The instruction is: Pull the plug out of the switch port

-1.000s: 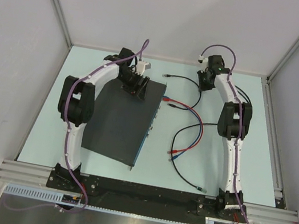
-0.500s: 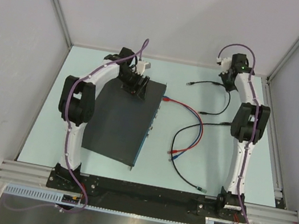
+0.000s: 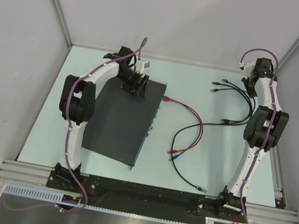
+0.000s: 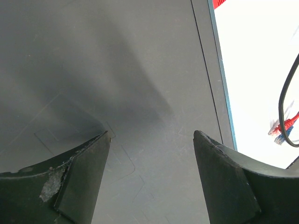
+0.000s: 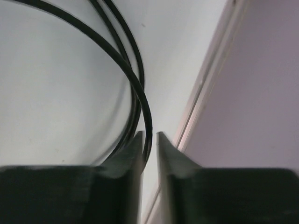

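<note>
The switch (image 3: 119,121) is a flat black box at the left centre, and its light blue-grey socket face (image 3: 149,128) points right. A red plug (image 3: 166,99) sits at the far end of that face, and its red cable (image 3: 197,120) loops away to the right. My left gripper (image 3: 135,85) is open and rests over the switch's far end; the left wrist view shows its fingers spread above the black top (image 4: 140,84). My right gripper (image 3: 251,83) is in the far right corner. It is opening at a black cable (image 5: 140,93), with more black strands beside it.
Black cable plugs (image 3: 216,86) lie loose on the table at the far right. A blue cable (image 3: 186,147) runs beside the red one, and both end in loose plugs (image 3: 172,152). Another black cable ends near the front (image 3: 201,188). The right wall rail (image 5: 210,88) is close to my right gripper.
My right arm has swung right and away to the far corner, dragging the black cables and their plugs to the right. My left arm and the switch have not moved.
</note>
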Available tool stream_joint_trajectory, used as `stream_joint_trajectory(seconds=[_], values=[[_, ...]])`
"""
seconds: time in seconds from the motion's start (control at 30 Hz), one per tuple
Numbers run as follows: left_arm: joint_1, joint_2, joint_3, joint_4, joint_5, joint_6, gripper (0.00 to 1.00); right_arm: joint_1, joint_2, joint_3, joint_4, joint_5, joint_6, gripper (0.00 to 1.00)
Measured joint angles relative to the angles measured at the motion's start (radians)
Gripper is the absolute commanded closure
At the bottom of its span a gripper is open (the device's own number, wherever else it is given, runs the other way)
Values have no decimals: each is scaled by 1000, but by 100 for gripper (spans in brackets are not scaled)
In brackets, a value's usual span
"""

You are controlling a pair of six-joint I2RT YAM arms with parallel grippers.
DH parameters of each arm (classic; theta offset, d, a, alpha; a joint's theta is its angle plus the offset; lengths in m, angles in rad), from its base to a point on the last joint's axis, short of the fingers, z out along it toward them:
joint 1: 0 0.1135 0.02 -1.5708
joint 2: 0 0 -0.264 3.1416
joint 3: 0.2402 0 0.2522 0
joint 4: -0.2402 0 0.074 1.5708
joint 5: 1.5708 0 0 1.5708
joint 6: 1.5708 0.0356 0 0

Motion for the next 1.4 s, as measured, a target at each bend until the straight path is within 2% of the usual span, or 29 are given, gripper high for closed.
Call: stream_joint_trajectory(seconds=[0.07, 0.13, 0.27, 0.33, 0.5, 0.67, 0.73, 0.83, 0.97, 1.23, 1.4], values=[[0, 0, 0, 0, 1, 0, 19, -17, 3, -1, 3, 15, 20, 36], [1, 0, 0, -1, 1, 1, 19, -20, 7, 34, -14, -32, 54, 27], [1, 6, 19, -26, 3, 19, 19, 11, 8, 165, -46, -268, 176, 7], [0, 19, 47, -55, 3, 39, 20, 42, -1, 188, -13, -388, 238, 7], [1, 52, 127, -134, -42, 97, 20, 160, 4, 158, 79, -708, 445, 12], [5, 82, 224, -208, -70, 136, 20, 241, 103, 136, 240, -1004, 725, 31], [6, 82, 242, -226, -71, 148, 21, 246, 159, 108, 307, -1093, 829, 32], [6, 82, 245, -246, -80, 159, 25, 241, 249, 89, 354, -1157, 920, 35], [6, 82, 245, -271, -89, 159, 24, 238, 344, 78, 385, -1217, 1007, 39], [6, 92, 245, -279, -93, 158, 22, 269, 371, 79, 449, -1291, 1066, 47], [6, 110, 245, -280, -95, 156, 22, 296, 399, 83, 460, -1332, 1093, 48]])
